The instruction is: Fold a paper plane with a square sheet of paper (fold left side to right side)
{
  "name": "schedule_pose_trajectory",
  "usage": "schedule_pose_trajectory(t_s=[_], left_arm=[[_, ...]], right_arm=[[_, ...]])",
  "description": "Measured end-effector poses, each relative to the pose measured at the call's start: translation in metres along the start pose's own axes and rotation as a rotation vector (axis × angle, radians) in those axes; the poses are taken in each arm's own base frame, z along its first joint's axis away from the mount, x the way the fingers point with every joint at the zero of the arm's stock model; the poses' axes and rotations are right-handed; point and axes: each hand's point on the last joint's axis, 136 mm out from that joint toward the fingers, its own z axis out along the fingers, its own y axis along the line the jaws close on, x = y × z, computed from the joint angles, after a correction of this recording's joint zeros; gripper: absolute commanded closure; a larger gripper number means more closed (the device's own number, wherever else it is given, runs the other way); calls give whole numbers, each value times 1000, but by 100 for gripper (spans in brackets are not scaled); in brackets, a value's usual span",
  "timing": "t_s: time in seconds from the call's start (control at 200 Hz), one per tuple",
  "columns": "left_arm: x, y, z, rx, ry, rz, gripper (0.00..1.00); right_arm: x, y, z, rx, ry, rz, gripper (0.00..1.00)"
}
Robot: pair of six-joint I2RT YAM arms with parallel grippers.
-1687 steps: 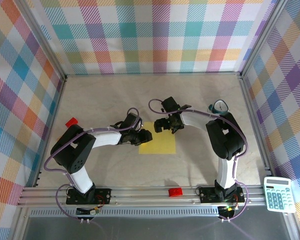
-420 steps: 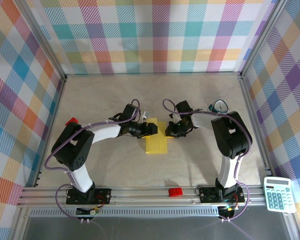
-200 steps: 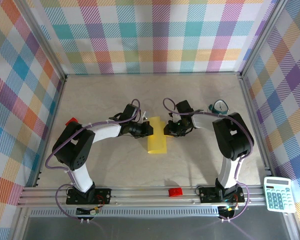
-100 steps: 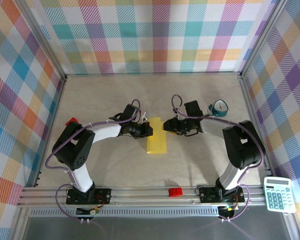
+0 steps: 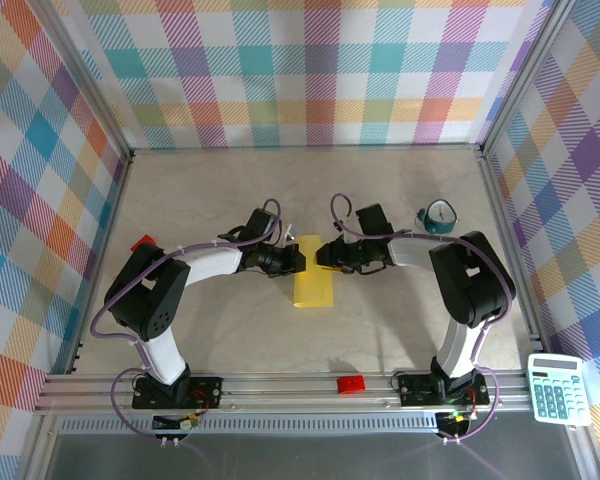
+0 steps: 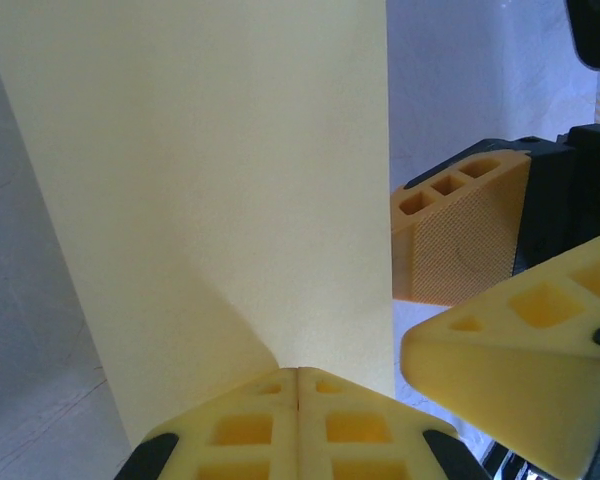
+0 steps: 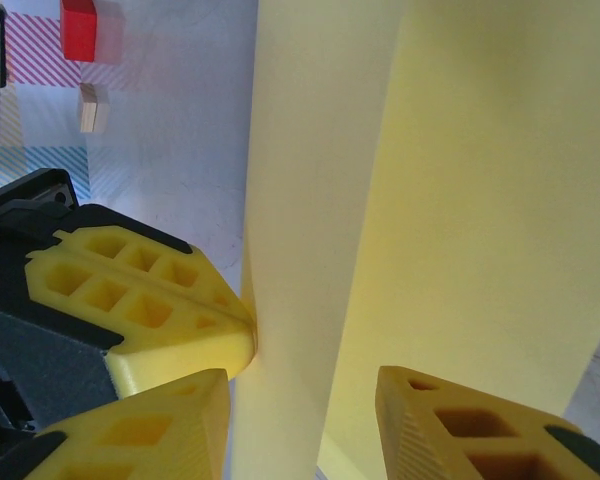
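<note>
While pressed tip-to-tip against the soft rounded fold of the thin, smooth yellow paper rectangle (image 5: 314,288) mid-frame: honeycomb-moulded left gripper (image 6: 298,395). Spread astride its flat layer: right gripper (image 7: 300,430).

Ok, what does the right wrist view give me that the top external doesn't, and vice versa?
Right wrist, close up: the paper lies in two layers with one lengthwise edge between them, and the right claw has its fingers apart. Top external: the paper's whole narrow rectangular outline, both arms full length, a calculator, and a red brick on the front rail. Both: the yellow paper with the left claw against its edge.
</note>
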Motion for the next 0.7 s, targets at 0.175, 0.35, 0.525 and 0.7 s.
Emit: schedule_pose_trajectory(t_s=[0.175, 0.35, 0.525, 0.7], left_arm=[[0, 0, 0, 0, 0, 0, 98], [0, 0, 0, 0, 0, 0, 95], [-1, 1, 0, -7, -4, -2, 77], [-7, 5, -9, -59, -49, 6, 54]], right_arm=[[2, 1, 4, 0, 8, 5, 72], [3, -2, 6, 19, 12, 6, 91], [1, -7, 6, 62, 11, 15, 95], [1, -13, 5, 107, 13, 25, 95]])
